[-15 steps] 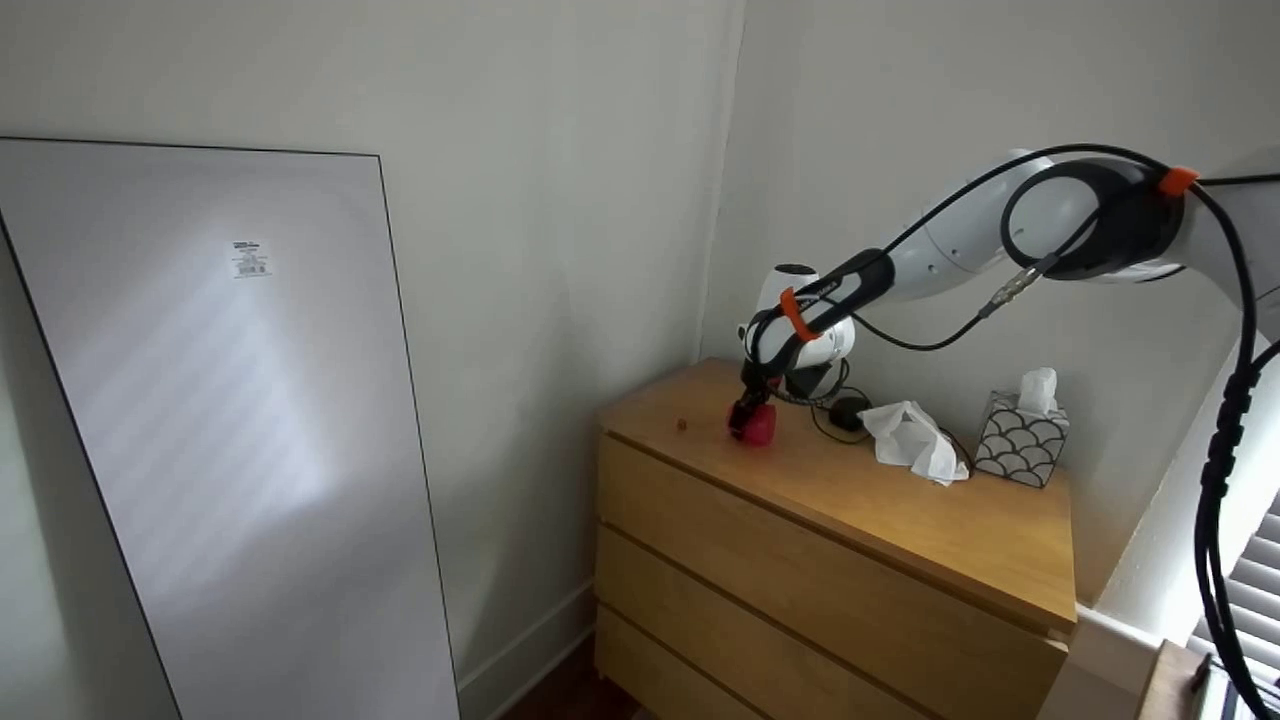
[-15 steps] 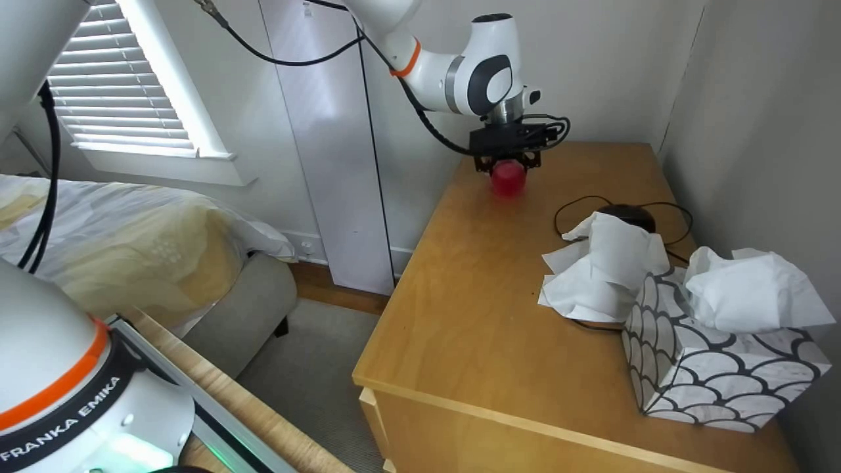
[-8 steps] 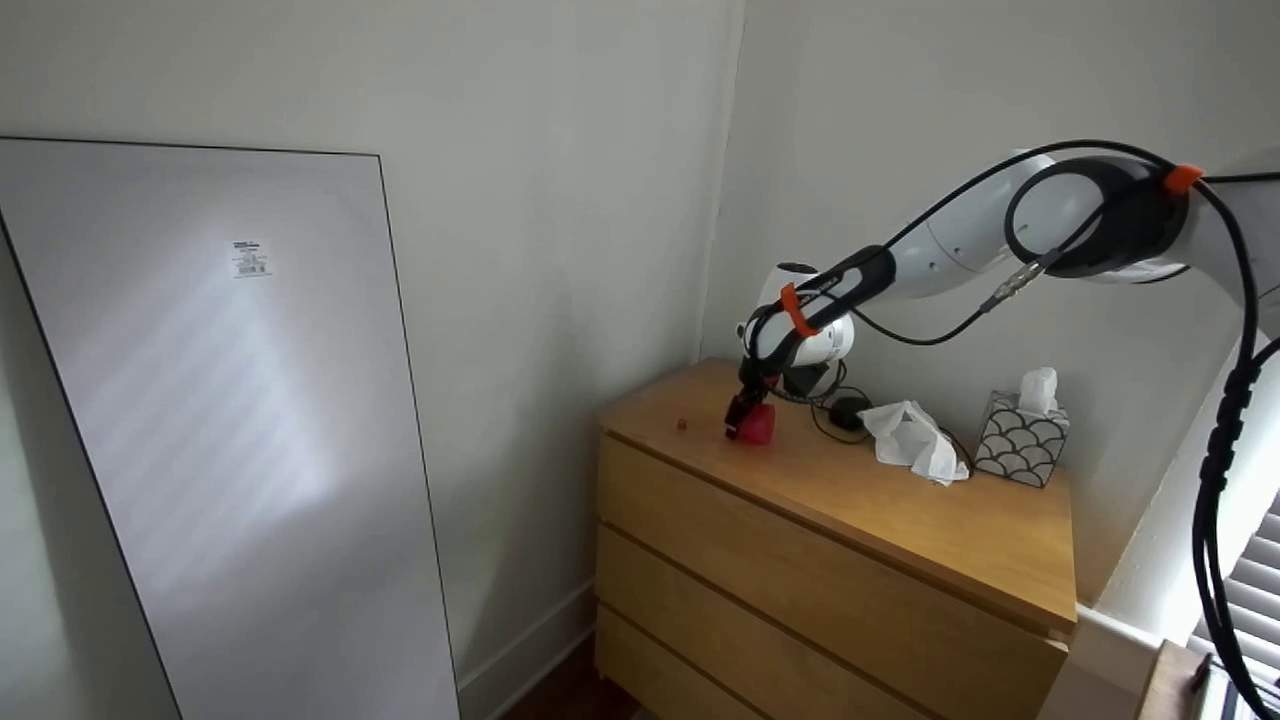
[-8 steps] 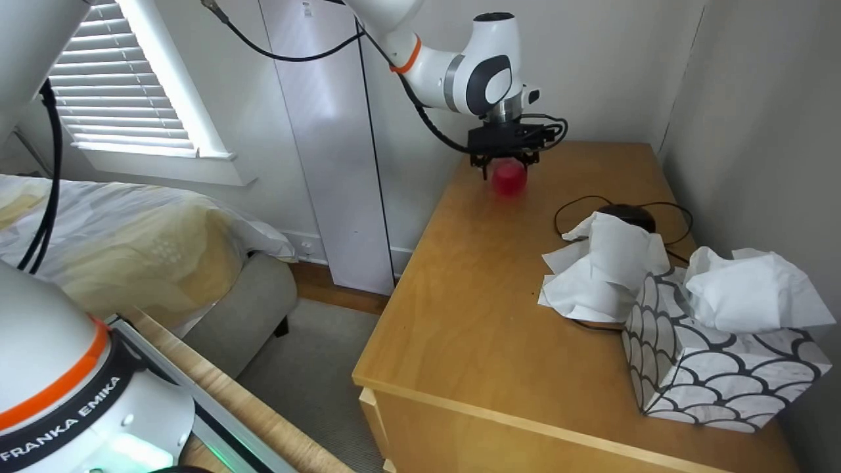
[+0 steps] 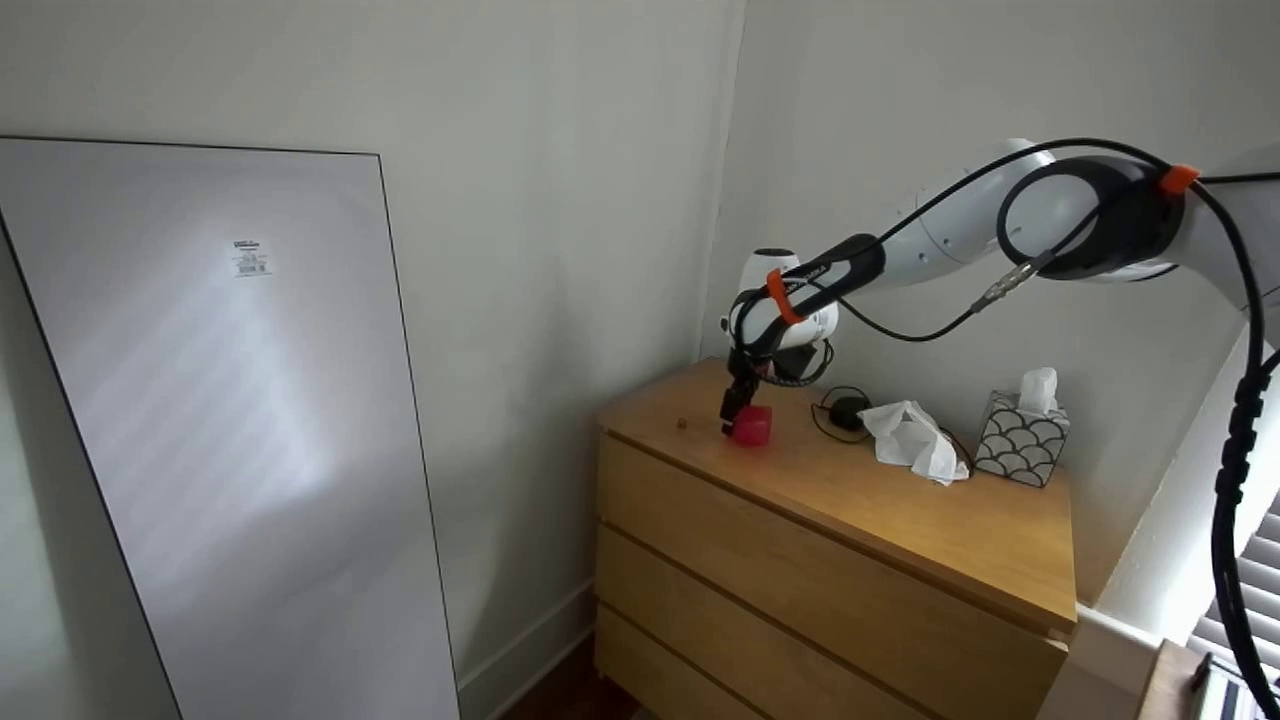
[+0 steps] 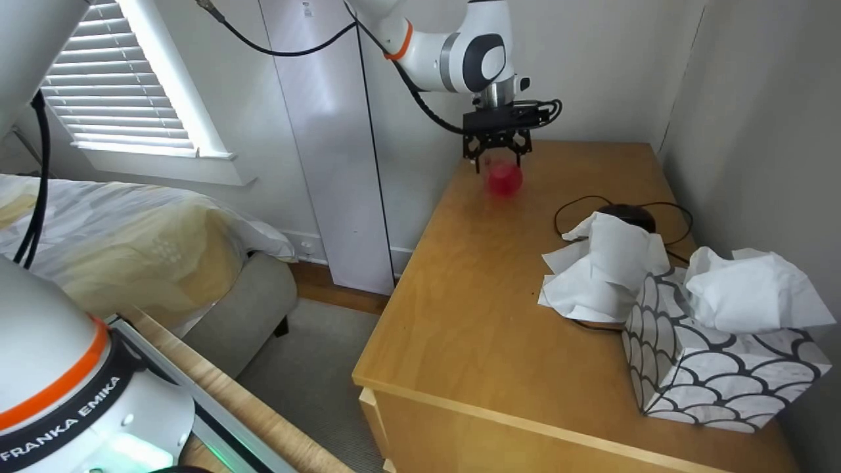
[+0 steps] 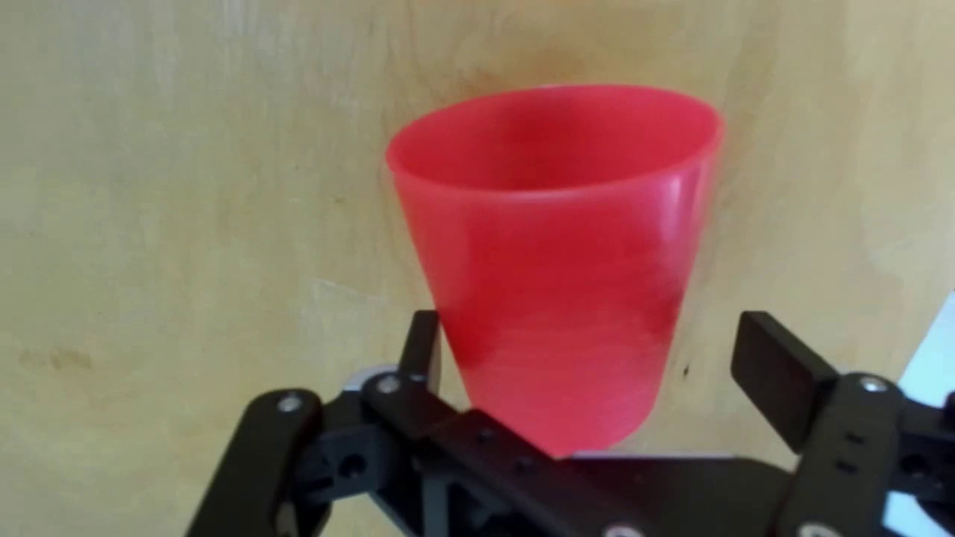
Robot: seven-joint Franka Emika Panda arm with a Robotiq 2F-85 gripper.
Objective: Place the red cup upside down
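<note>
The red cup [image 7: 559, 261] appears to lie on its side on the wooden dresser top, its open rim toward the top of the wrist view and its narrow end toward the gripper's body. Both exterior views show the cup [image 5: 753, 426] near the dresser's far end. My gripper [image 7: 589, 343] stands open, with a finger on each side of the cup. One finger [image 7: 424, 350] is close against the cup's wall, possibly touching, while a gap separates the opposite finger [image 7: 776, 373] from it. In an exterior view the gripper [image 6: 498, 165] is just above and behind the cup.
On the dresser [image 6: 460, 315], a crumpled tissue [image 6: 601, 269], a patterned tissue box [image 6: 729, 374] and a black round device [image 6: 627, 217] with a looping cable stand along the wall side. A small brown object [image 5: 682, 425] lies near the dresser's edge, beyond the cup.
The gripper has opened and let go of the cup. It has risen a little and shifted slightly left in both exterior views. The cup has shifted slightly left as well.
</note>
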